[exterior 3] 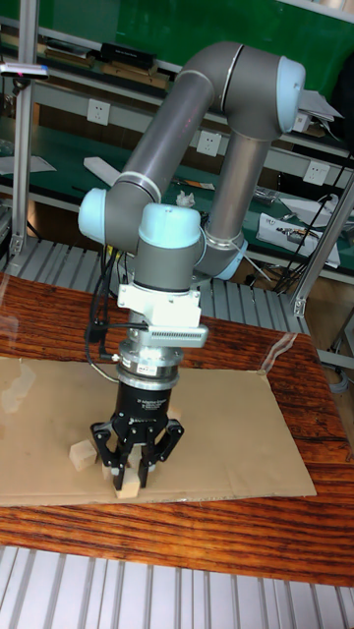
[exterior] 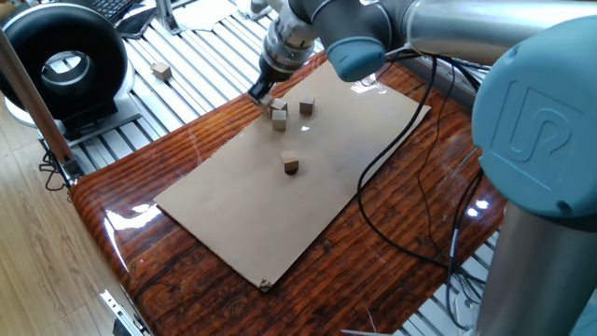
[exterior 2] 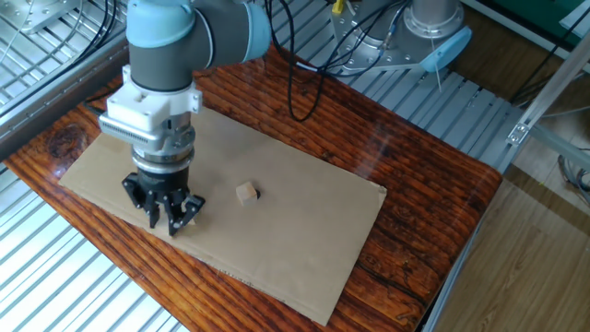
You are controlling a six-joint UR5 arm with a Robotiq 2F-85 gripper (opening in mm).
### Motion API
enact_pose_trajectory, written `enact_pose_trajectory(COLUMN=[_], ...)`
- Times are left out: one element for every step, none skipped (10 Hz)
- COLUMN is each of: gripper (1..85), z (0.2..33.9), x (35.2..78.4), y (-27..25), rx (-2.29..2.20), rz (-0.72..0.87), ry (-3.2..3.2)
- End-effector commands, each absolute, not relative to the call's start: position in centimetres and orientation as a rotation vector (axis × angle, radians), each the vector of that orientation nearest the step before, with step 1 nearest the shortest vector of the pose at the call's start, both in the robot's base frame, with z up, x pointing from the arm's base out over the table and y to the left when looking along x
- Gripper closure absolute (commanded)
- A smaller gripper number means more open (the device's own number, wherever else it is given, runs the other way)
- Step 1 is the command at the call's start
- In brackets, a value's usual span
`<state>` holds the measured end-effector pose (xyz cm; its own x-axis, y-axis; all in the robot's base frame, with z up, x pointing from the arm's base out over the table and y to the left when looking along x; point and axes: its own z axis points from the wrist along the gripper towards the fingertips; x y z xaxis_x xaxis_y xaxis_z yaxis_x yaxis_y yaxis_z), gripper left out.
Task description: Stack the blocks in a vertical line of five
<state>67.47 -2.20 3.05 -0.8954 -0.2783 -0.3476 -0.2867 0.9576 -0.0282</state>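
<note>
Hand point(exterior 2: 171, 218) hides nearby blocks; jaw state unclear. Arm cut off, top edge.

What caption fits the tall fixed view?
UR5 end effector low over the cardboard sheet, a wooden block between its fingers, another block beside it.

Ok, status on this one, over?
Gripper shut on pale tan wooden cube, low beside another cube. Lone cube apart on flat brown cardboard sheet. Nothing blocking.
</note>
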Motion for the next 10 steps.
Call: enact_pose_trajectory(gripper=[84.7,84.7,84.7,84.7,84.7,84.7,84.7,84.7,84.7,84.7], z=[3.4,3.5,3.6,3.5,3.3,3.5,4.1,5.1,6.1,6.6], x=[65.1,64.5,63.8,63.3,63.3,63.8,63.6,63.4,62.9,62.6], y=[-3.1,-3.3,-3.3,-3.2,-3.1,-3.2,-3.2,-3.5,-3.6,-3.4], rx=[-0.388,-0.379,-0.363,-0.354,-0.35,-0.353,-0.355,-0.369,-0.372,-0.378], rz=[0.069,0.072,0.085,0.093,0.089,0.069,0.064,0.05,0.049,0.056], ry=[2.797,2.806,2.813,2.815,2.815,2.814,2.822,2.826,2.84,2.846])
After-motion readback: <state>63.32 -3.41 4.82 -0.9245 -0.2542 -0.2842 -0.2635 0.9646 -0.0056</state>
